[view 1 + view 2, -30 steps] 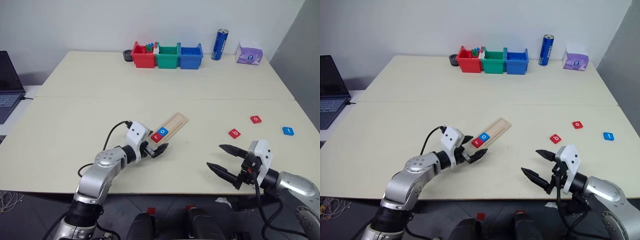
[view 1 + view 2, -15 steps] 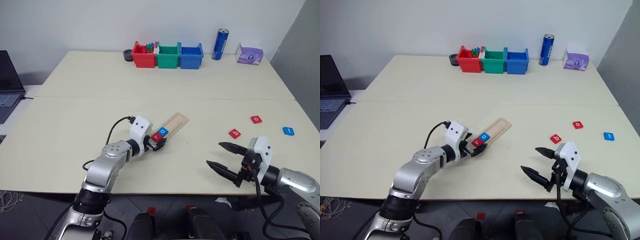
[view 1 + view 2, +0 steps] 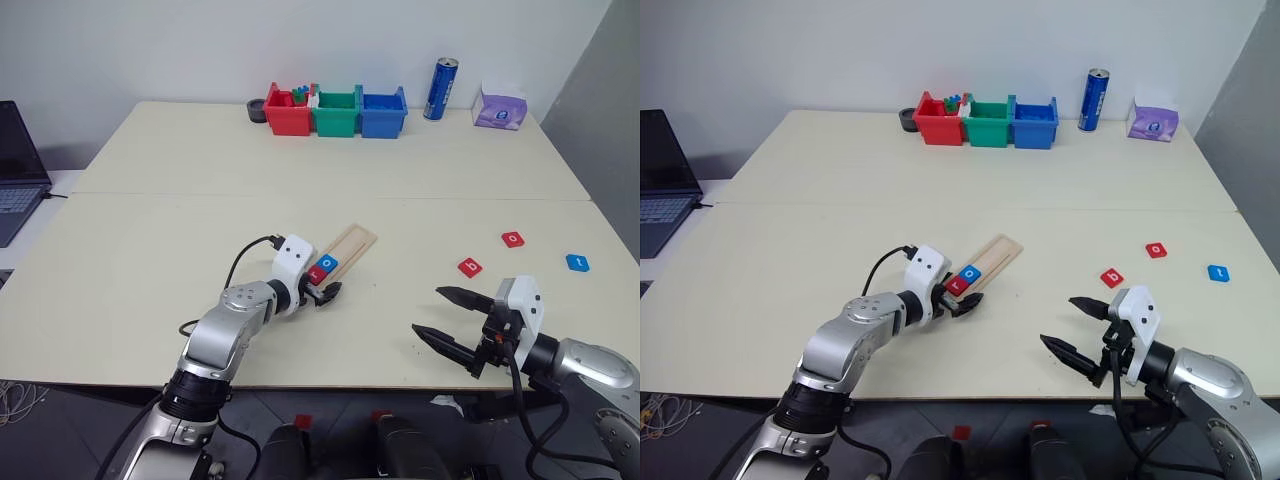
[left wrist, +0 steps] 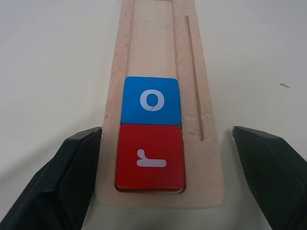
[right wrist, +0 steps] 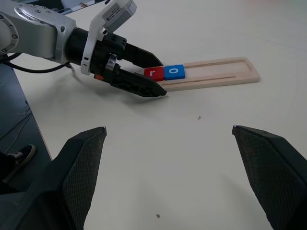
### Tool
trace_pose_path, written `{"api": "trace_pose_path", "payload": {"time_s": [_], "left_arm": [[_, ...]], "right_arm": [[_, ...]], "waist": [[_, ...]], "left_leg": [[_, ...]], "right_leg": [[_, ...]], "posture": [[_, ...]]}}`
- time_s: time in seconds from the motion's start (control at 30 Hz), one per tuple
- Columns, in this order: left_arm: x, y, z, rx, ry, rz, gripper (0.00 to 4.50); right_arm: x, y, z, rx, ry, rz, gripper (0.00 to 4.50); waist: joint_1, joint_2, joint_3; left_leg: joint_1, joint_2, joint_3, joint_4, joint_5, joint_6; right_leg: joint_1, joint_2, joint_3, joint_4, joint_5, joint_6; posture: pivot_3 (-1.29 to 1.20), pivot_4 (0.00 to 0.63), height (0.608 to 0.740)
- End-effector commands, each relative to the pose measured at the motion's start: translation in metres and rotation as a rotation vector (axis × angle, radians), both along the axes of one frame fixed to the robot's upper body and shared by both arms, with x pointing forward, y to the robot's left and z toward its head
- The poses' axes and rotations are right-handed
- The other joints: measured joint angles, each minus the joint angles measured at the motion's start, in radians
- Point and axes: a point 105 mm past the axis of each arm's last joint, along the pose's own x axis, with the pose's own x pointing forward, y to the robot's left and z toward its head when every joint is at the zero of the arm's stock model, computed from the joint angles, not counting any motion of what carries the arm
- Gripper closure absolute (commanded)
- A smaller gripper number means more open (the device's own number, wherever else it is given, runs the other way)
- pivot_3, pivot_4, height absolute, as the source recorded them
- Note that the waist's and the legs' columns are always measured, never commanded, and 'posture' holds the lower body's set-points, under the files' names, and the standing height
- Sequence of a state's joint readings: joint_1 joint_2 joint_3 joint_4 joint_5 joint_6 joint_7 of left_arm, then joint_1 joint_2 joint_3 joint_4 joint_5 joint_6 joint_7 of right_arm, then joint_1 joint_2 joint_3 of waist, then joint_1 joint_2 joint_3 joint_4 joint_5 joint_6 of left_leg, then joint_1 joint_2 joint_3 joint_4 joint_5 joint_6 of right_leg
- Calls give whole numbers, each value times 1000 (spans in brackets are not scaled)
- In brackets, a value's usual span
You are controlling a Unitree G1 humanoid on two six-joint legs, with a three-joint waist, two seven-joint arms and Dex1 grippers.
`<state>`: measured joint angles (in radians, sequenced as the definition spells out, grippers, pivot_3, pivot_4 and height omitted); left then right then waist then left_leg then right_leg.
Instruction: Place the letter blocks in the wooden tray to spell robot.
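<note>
The wooden tray [image 4: 192,72] lies slanted on the table's middle, with a red "r" block [image 4: 150,157] at its near end and a blue "o" block [image 4: 150,100] touching it. My left gripper [image 3: 322,290] is open, one finger on each side of that near end, holding nothing. Three loose blocks lie to the right: red "b" [image 3: 469,267], red "o" [image 3: 512,239] and blue "t" [image 3: 576,262]. My right gripper [image 3: 428,311] hovers open and empty near the table's front edge, short of the red "b".
Red [image 3: 287,112], green [image 3: 335,113] and blue [image 3: 383,113] bins stand in a row at the back. A blue can [image 3: 440,89] and a purple tissue pack [image 3: 499,110] stand to their right. A laptop [image 3: 15,170] sits at the far left.
My left gripper has moved forward and tipped down, so its fingers now flank the tray's near end. The right gripper has stayed put.
</note>
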<state>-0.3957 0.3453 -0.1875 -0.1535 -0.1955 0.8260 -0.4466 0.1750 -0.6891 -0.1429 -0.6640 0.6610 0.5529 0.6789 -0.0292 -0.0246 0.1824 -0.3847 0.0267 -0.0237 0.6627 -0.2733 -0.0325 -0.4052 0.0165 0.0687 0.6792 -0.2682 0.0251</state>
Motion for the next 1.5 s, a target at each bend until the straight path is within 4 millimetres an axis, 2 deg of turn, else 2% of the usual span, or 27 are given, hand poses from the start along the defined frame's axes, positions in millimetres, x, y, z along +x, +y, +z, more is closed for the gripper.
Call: {"api": "trace_pose_path", "payload": {"time_s": [0.03, 0.3, 0.4, 0.47, 0.83, 0.93, 1.2, 1.5], "left_arm": [[-2, -6, 0, 8, 9, -9, 0], [-3, -6, -6, 9, 32, 7, 0], [-4, -5, -8, -8, 55, 15, 580], [-4, -4, -10, -21, 68, 22, 1119], [0, 10, -8, -13, 70, 6, 1120], [-10, 7, -6, 34, 63, -160, 1120], [-29, -2, -2, 176, -36, -551, 1120], [-31, -31, -1, 199, -77, -773, 1120]], "right_arm": [[-5, 2, 11, -1, -35, 35, 28], [-8, 4, 12, -3, -25, 53, 28], [-8, 5, 13, -11, -32, 64, 0], [-8, 6, 14, -18, -39, 70, 0], [-8, 8, 21, -15, -58, 81, 0], [-8, 2, 22, -16, -46, 63, 0], [-22, -27, 1, -147, 34, 24, 0], [-32, -39, -15, -180, 77, -33, 0]], "waist": [[0, 0, 0], [0, 0, 0], [0, 0, 0], [0, 0, 0], [-2, 0, 0], [-3, 0, 0], [7, 0, 0], [6, 0, 0]], "left_leg": [[0, 0, 0, 0, 0, 0], [0, 0, 0, 0, 0, 0], [0, 0, 0, 0, 0, 0], [0, 0, 0, 0, 0, 0], [1, 0, 0, 0, 0, 0], [1, 0, 0, 0, 0, 0], [0, 0, 1, 0, 0, 0], [0, -1, 1, 0, 0, 0]], "right_leg": [[0, 0, 0, 0, 0, 0], [0, 0, 0, 0, 0, 0], [1, 0, 0, 0, 0, 0], [0, 0, 0, 0, 0, 0], [0, 0, 0, 0, 0, 0], [0, 1, 0, 1, 0, 0], [0, 0, -1, -1, 0, 0], [0, 0, -2, -1, 0, 0]], "posture": [[0, 150, 740], [0, 150, 740], [0, 150, 740], [0, 150, 740], [0, 150, 740], [0, 150, 740], [0, 150, 740], [0, 150, 740]]}}
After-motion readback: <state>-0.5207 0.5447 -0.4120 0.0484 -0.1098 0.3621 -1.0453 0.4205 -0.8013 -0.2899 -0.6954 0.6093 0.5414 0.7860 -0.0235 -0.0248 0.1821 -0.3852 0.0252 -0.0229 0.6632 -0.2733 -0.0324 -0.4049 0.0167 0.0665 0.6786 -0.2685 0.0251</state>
